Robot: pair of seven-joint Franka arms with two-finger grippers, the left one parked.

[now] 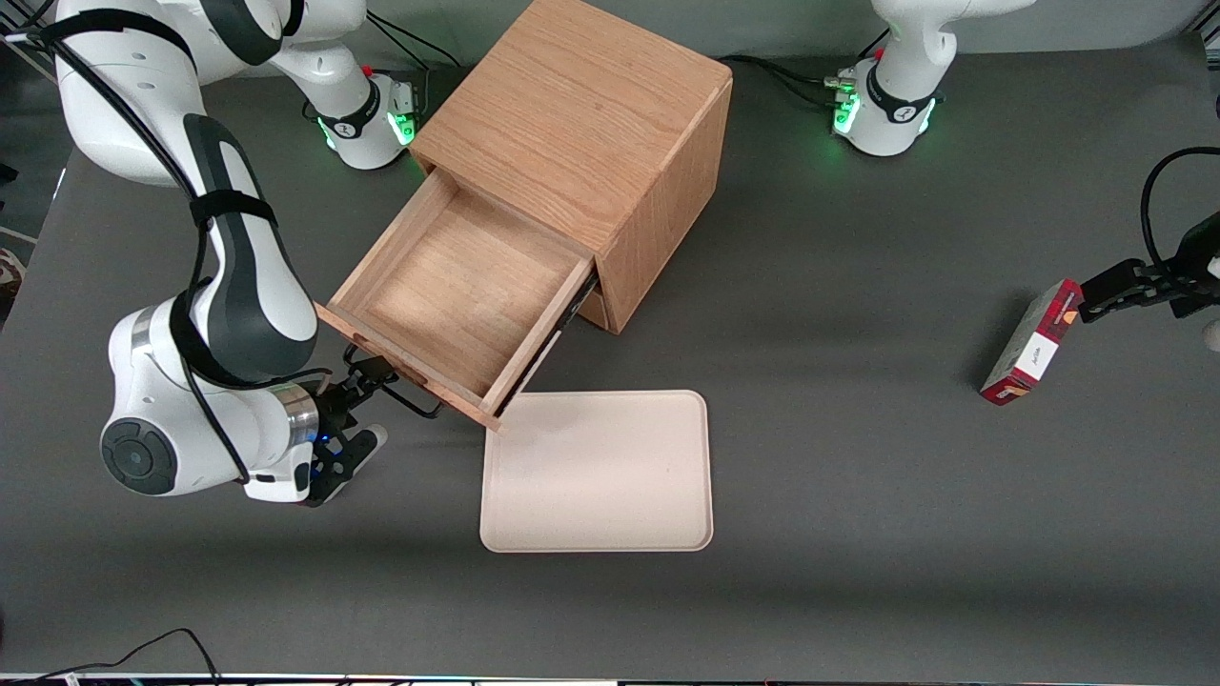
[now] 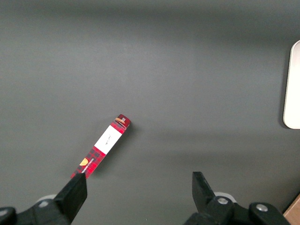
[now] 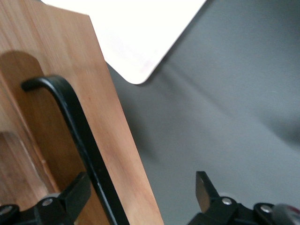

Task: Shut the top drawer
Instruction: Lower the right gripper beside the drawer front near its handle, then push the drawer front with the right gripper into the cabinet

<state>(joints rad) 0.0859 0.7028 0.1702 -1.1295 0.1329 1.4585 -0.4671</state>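
Observation:
The wooden cabinet [image 1: 581,124] stands at the middle of the table. Its top drawer [image 1: 457,286] is pulled far out and its inside is bare. The thin black wire handle [image 1: 400,386] sits on the drawer front, on the side nearest the front camera. My right gripper [image 1: 367,410] is open at this handle. In the right wrist view the gripper [image 3: 140,194] straddles the handle [image 3: 79,126] and the edge of the drawer front [image 3: 112,140]. One finger [image 3: 75,194] lies against the wood beside the handle and the other [image 3: 204,190] is over the grey table. The lower drawer is hidden.
A flat beige tray [image 1: 596,472] lies on the table just in front of the open drawer's corner; it also shows in the right wrist view [image 3: 136,33]. A red box [image 1: 1029,343] lies toward the parked arm's end, also in the left wrist view [image 2: 101,147].

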